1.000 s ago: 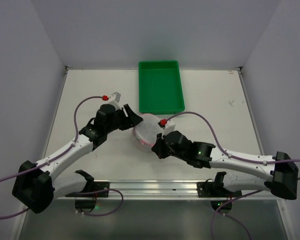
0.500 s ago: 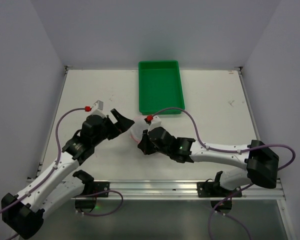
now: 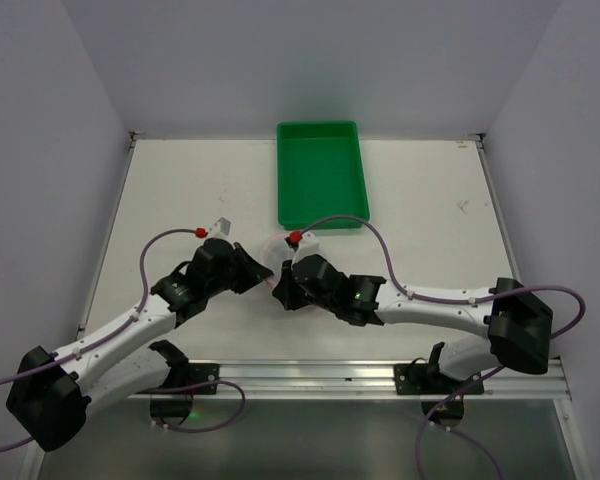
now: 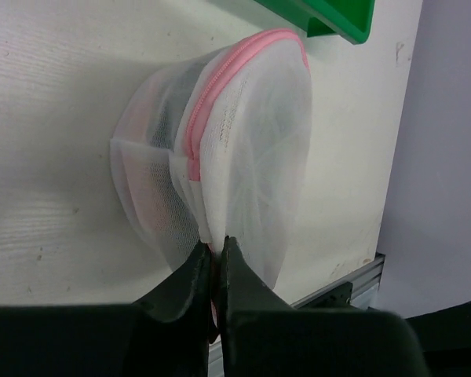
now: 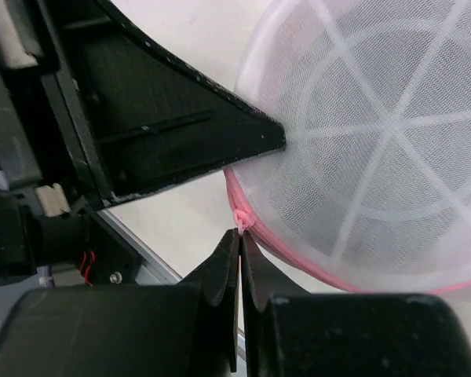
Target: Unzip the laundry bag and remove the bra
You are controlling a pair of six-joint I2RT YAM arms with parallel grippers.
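Now that both claws have closed in on the bag, we start at the right gripper (image 5: 239, 236). Its two fingers are clenched together at lower centre of the right wrist view, nipping the small pink zipper pull (image 5: 240, 221) at the rim of the round mesh face. The left gripper (image 4: 212, 250) is likewise clamped, at bottom centre of its own view, on a fold of mesh at the lower edge of the laundry bag (image 4: 243, 141).

A second ago the bag lay with a round face up near the middle of the top view, and the left claw stood spread wide beside it. Since then the bag has been drawn a little toward the left of the frame and tipped onto its side. In the top view it (image 3: 273, 246) is squeezed between the two claws and mostly hidden, just below the near short end of the green tray (image 3: 322, 175), resting on the white table (image 3: 430, 210).

The pink zip looks closed all the way round. A dark shape (image 4: 169, 110) shows through the mesh at upper left of the left wrist view; we cannot say for certain that it is the bra.

We judge the grasps are set: one claw anchors the cloth, the other holds the pull, so the unzipping itself can begin. Nothing is out yet.
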